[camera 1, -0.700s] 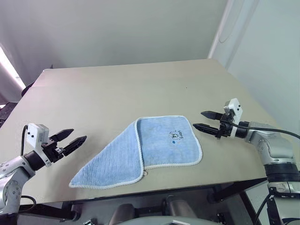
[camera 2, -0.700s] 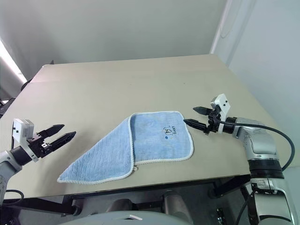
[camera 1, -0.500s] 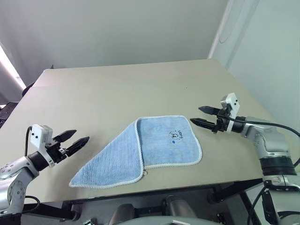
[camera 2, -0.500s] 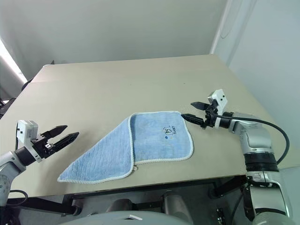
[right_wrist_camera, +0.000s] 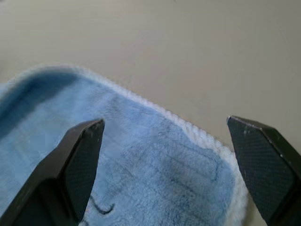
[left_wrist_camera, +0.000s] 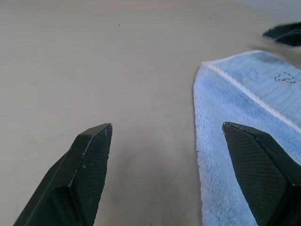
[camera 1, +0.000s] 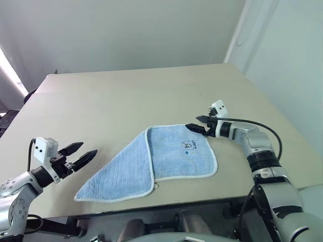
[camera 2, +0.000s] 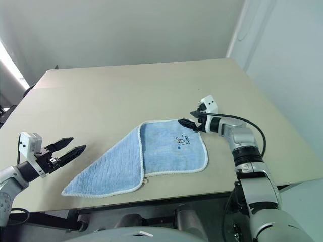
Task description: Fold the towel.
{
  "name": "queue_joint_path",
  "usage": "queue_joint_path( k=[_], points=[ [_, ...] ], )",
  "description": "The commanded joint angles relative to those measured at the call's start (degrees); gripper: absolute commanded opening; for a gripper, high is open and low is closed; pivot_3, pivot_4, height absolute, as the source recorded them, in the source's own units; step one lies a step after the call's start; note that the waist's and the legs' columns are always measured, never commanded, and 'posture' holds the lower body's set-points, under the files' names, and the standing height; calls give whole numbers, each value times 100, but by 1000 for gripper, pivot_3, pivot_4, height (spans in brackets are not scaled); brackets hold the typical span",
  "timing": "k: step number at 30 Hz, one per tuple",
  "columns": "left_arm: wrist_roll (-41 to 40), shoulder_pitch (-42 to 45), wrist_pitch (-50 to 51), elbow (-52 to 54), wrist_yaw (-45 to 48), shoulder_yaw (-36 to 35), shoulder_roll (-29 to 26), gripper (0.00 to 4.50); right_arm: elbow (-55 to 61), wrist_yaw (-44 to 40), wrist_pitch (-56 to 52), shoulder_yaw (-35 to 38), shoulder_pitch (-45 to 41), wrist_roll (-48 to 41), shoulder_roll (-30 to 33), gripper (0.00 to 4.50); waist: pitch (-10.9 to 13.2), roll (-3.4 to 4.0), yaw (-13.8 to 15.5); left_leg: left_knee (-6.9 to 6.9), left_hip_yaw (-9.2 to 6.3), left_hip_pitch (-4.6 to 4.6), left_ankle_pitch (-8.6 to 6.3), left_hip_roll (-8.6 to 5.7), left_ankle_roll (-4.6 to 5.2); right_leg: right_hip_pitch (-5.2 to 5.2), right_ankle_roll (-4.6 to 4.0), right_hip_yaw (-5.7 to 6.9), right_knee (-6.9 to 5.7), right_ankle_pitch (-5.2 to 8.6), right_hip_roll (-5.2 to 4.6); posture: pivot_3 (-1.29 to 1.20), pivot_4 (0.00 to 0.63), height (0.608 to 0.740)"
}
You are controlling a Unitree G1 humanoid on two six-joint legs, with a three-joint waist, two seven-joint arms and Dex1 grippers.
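Note:
The towel [camera 1: 169, 156] is light blue with white edging and lies partly folded near the table's front edge. Its left part is doubled into a triangle, and a small dark emblem [camera 1: 189, 145] with a blue dot faces up. My right gripper [camera 1: 193, 123] is open at the towel's far right corner; the right wrist view has the corner [right_wrist_camera: 155, 155] between and just under the spread fingers [right_wrist_camera: 82, 160]. My left gripper [camera 1: 88, 148] is open above the bare table, left of the towel and apart from it. The left wrist view shows the towel's folded edge [left_wrist_camera: 221, 117] ahead.
The beige table [camera 1: 126, 96] stretches far behind the towel and to both sides. Its front edge runs just below the towel, and its right edge lies close behind my right arm. A pale wall stands on the right.
My right gripper has moved left across the table to the towel's far right corner, still open. The left gripper has stayed nearly where it was. The towel has not moved.

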State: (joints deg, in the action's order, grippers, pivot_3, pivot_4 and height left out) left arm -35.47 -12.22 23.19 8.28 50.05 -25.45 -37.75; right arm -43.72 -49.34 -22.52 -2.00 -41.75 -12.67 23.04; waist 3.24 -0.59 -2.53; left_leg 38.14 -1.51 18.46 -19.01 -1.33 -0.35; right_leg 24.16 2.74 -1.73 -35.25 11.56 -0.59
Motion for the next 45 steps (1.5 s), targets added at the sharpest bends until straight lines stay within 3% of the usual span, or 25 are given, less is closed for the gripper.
queue_joint_path(
  k=[1, 8, 15, 18, 27, 30, 36, 45],
  points=[
    [11, -26, -81, 315, -75, -86, 1, 3974, -1030, 382, 462, 12, -528, 351, -108, 4345, 0, 0, -1, 0, -1, 5, 0, -1, 0, 2, -7, 0, 1, -4, -2, 0, 0, 740],
    [-45, -172, -50, 488, -182, -157, 25, 3974, -1996, 344, 818, 125, -835, 566, -84, 4345, -2, -1, -4, 0, 4, -1, 0, -3, 0, -3, -7, -8, 3, -6, -4, 0, 0, 740],
    [-23, -245, -88, 534, -262, -131, 90, 3974, -2040, 33, 958, 67, -693, 708, 61, 4198, -3, 0, 3, 2, 1, -6, 0, -3, 0, -12, 8, -6, 3, 4, -3, 0, 0, 740],
    [-10, -252, -104, 549, -260, -88, 106, 3974, -1918, -110, 1161, -14, -566, 811, 108, 3422, -3, 0, 5, 1, 0, -4, 0, -3, 0, -12, 8, -5, 4, 3, -4, 0, 0, 740],
    [17, -242, -106, 637, -185, 51, 94, 3974, -1833, -48, 1432, -102, -483, 1119, 148, 46, -3, 1, -14, 0, 0, -10, 0, -1, 0, -11, 12, -5, -1, 5, 3, 0, 0, 740],
    [-163, -313, 104, 1032, -113, 98, 4, 3974, -1797, -53, 1410, -41, -493, 1072, 98, 46, -5, -3, -17, 3, 1, -12, 0, -1, 0, -16, 10, -7, -1, 6, 2, 0, 0, 740],
    [-369, -209, 709, 2080, -219, 976, -2, 3974, -1940, 346, 1286, 12, -532, 1106, -14, 46, -6, -3, -19, 4, 4, -13, 0, -2, 0, -27, 10, -13, 1, 6, 2, 0, 0, 740],
    [193, 45, 919, 2305, -119, 2849, 139, 3974, -1795, 509, 1366, -21, -425, 1194, -41, 46, -5, 0, -76, 5, 2, -33, 0, -5, 0, -76, 10, -12, 4, 9, 10, 0, 0, 740]
  ],
)
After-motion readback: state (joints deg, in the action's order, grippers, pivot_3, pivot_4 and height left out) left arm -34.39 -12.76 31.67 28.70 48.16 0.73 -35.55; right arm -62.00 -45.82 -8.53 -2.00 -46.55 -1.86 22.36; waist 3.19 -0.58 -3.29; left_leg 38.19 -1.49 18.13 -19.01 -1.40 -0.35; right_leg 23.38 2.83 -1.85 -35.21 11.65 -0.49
